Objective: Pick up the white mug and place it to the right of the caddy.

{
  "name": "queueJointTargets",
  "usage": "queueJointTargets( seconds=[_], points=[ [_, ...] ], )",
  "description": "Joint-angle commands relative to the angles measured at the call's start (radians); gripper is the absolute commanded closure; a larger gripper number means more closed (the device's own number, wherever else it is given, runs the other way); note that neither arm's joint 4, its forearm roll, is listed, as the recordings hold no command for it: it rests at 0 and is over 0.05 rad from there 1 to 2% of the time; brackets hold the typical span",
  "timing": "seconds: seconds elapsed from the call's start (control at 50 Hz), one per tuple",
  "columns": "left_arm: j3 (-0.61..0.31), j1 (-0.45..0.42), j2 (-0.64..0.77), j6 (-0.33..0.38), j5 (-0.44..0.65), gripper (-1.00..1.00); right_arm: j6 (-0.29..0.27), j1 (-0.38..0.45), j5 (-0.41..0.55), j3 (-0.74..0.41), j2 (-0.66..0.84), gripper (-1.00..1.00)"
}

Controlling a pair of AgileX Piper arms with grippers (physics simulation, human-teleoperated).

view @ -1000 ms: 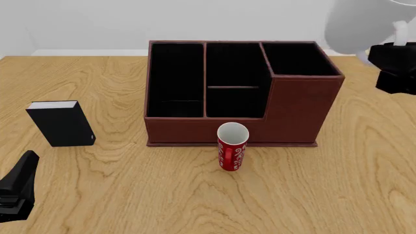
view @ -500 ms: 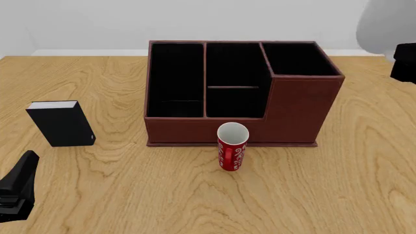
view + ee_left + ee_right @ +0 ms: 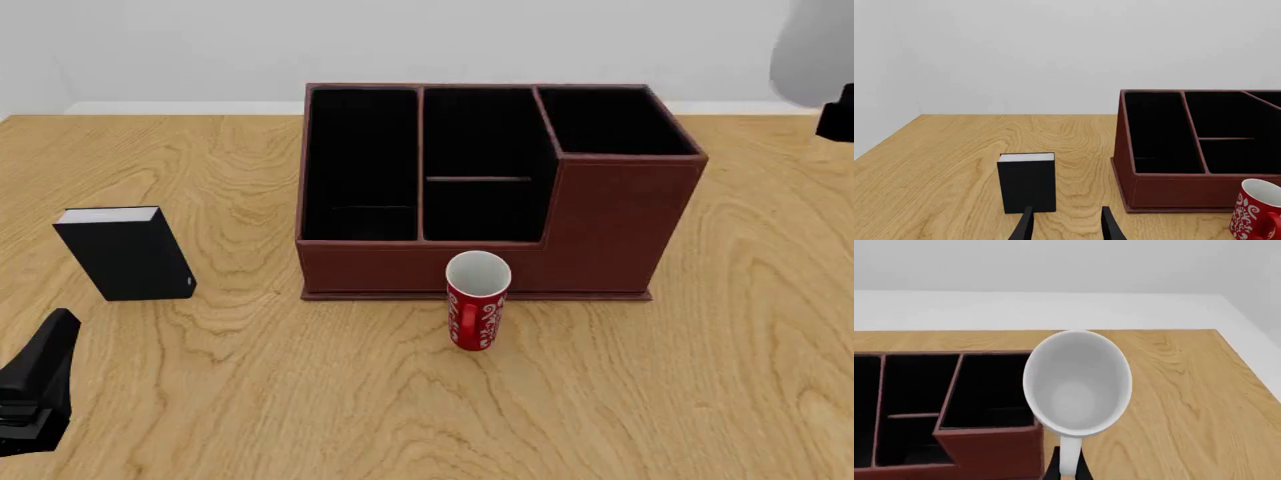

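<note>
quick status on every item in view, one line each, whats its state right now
glossy white mug: held by its handle, lifted above the table, past the caddy's right end
dark reddish-brown caddy: on the table, all four black compartments empty
slim red mug with white swirls: upright in front of the caddy
small black book-like box: standing upright, left of the caddy
right gripper: shut on the mug's handle
left gripper: open, holding nothing

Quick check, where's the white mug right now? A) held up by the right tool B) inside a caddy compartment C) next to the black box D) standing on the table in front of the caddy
A: the right wrist view shows the white mug in the air, its handle pinched in the right tool, past the caddy's right edge.
</note>
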Motion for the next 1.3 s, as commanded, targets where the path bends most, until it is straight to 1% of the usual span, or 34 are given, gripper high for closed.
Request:
queueJointTargets(
  seconds=[0.02, 0.08, 0.1, 0.18, 0.22, 0.28, 0.36, 0.42, 0.46, 0.48, 0.52, 0.54, 0.58, 0.66, 0.74, 0.82, 0.9, 0.94, 0.98, 1.04, 1.24, 1.3],
  points=[
    [0.000, 0.000, 0.000, 0.000, 0.000, -1.00, 0.000, -0.068, -0.006, -0.057, 0.070, 1.00],
    [0.000, 0.000, 0.000, 0.000, 0.000, -1.00, -0.013, -0.080, -0.015, -0.061, 0.088, 1.00],
    [0.000, 0.000, 0.000, 0.000, 0.000, -1.00, -0.025, -0.091, -0.018, -0.063, 0.094, 1.00],
    [0.000, 0.000, 0.000, 0.000, 0.000, -1.00, -0.048, -0.071, -0.035, -0.075, 0.121, 1.00],
    [0.000, 0.000, 0.000, 0.000, 0.000, -1.00, -0.070, -0.076, -0.048, -0.073, 0.125, 1.00],
    [0.000, 0.000, 0.000, 0.000, 0.000, -1.00, -0.083, -0.077, -0.062, -0.072, 0.140, 1.00],
    [0.000, 0.000, 0.000, 0.000, 0.000, -1.00, -0.088, -0.084, -0.075, -0.069, 0.154, 1.00],
    [0.000, 0.000, 0.000, 0.000, 0.000, -1.00, -0.076, -0.065, -0.089, -0.071, 0.186, 1.00],
    [0.000, 0.000, 0.000, 0.000, 0.000, -1.00, -0.084, -0.064, -0.108, -0.070, 0.205, 1.00],
    [0.000, 0.000, 0.000, 0.000, 0.000, -1.00, -0.096, -0.076, -0.118, -0.069, 0.220, 1.00],
    [0.000, 0.000, 0.000, 0.000, 0.000, -1.00, -0.090, -0.074, -0.132, -0.074, 0.246, 1.00],
    [0.000, 0.000, 0.000, 0.000, 0.000, -1.00, -0.069, -0.063, -0.129, -0.086, 0.279, 1.00],
    [0.000, 0.000, 0.000, 0.000, 0.000, -1.00, -0.088, -0.072, -0.151, -0.084, 0.298, 1.00],
    [0.000, 0.000, 0.000, 0.000, 0.000, -1.00, -0.085, -0.070, -0.169, -0.102, 0.355, 1.00],
    [0.000, 0.000, 0.000, 0.000, 0.000, -1.00, -0.087, -0.068, -0.179, -0.114, 0.380, 1.00],
    [0.000, 0.000, 0.000, 0.000, 0.000, -1.00, -0.076, -0.048, -0.187, -0.130, 0.411, 1.00],
    [0.000, 0.000, 0.000, 0.000, 0.000, -1.00, -0.084, -0.048, -0.197, -0.135, 0.427, 1.00],
    [0.000, 0.000, 0.000, 0.000, 0.000, -1.00, -0.073, -0.028, -0.193, -0.139, 0.431, 1.00],
    [0.000, 0.000, 0.000, 0.000, 0.000, -1.00, -0.089, -0.020, -0.201, -0.131, 0.431, 1.00],
    [0.000, 0.000, 0.000, 0.000, 0.000, -1.00, -0.077, -0.012, -0.207, -0.129, 0.434, 1.00],
    [0.000, 0.000, 0.000, 0.000, 0.000, -1.00, -0.077, -0.034, -0.216, -0.127, 0.455, 1.00],
    [0.000, 0.000, 0.000, 0.000, 0.000, -1.00, -0.062, -0.042, -0.212, -0.132, 0.453, 1.00]
  ],
)
